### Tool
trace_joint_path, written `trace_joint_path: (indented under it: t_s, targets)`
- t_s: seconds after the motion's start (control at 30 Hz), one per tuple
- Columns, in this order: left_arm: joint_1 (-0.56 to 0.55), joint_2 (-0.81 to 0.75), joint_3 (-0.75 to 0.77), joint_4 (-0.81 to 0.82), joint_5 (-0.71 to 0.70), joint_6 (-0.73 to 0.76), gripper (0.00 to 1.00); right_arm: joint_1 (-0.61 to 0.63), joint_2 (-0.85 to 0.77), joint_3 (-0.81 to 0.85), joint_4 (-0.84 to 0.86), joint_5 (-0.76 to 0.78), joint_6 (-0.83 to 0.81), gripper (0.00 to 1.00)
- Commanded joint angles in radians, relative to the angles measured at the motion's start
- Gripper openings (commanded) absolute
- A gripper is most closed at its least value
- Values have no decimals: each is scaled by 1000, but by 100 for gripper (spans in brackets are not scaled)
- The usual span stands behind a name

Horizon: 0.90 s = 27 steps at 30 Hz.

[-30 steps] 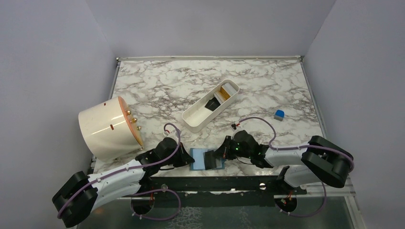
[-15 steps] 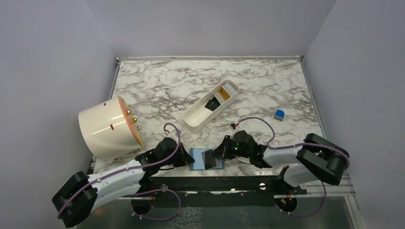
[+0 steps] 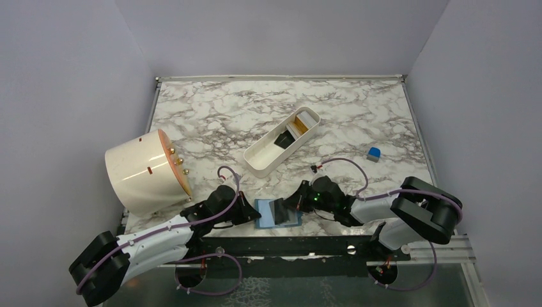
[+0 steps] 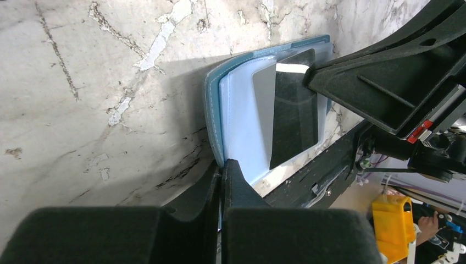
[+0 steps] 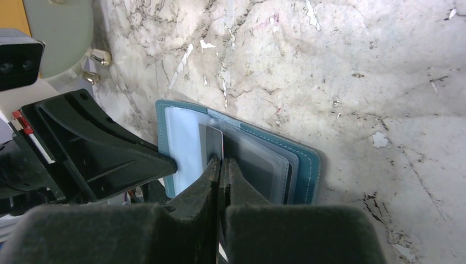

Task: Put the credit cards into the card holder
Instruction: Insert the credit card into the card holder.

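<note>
Card holder [image 5: 181,137] open; right gripper [image 5: 221,162] — pinching card [image 5: 211,142].

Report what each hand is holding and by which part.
Left hand pinches the card holder by the edge of its blue-teal outer cover. Right hand pinches a dark card by its edge, the card lying over the open holder.

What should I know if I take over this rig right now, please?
Left gripper: shut on an edge of the open card holder, which lies at the table's near edge.
Right gripper: shut on a dark card lying over the holder's clear pockets. I cannot tell how far in it sits.
Other cards, gold, pale and black, are in the white tray.
Done: no card clearly seated.
Left: finish this card, then fetch the rest.
</note>
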State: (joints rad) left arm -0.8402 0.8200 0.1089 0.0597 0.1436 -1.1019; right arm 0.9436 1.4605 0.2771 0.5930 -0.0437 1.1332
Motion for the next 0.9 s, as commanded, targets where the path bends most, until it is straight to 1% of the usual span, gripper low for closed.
trace_joint_path:
  t_s: [0.0, 0.23, 0.33, 0.57, 0.63, 0.77, 0.83, 0.87]
  targets:
    - [-5, -4, -18, 34, 42, -28, 0, 6, -1, -18, 19, 79, -6, 1]
    - [-5, -4, -26, 59, 53, -61, 0, 6, 37, -29, 81, 86, 5, 1]
    - [-4, -4, -26, 60, 50, -64, 0, 7, 55, -33, 108, 58, 11, 1]
    - [-4, -6, -22, 62, 48, -61, 0, 32, 84, -32, 105, 26, 50, 1]
    - [-4, -5, -20, 63, 48, -59, 0, 42, 84, -28, 94, 34, 62, 2]
    - [-5, -7, -19, 62, 47, -57, 0, 65, 86, 6, 28, 48, 70, 7]
    - [-5, -7, -17, 64, 46, -56, 0, 80, 85, 23, -7, 58, 64, 6]
    - [-5, -7, -17, 67, 45, -55, 0, 87, 80, 28, -27, 66, 60, 3]
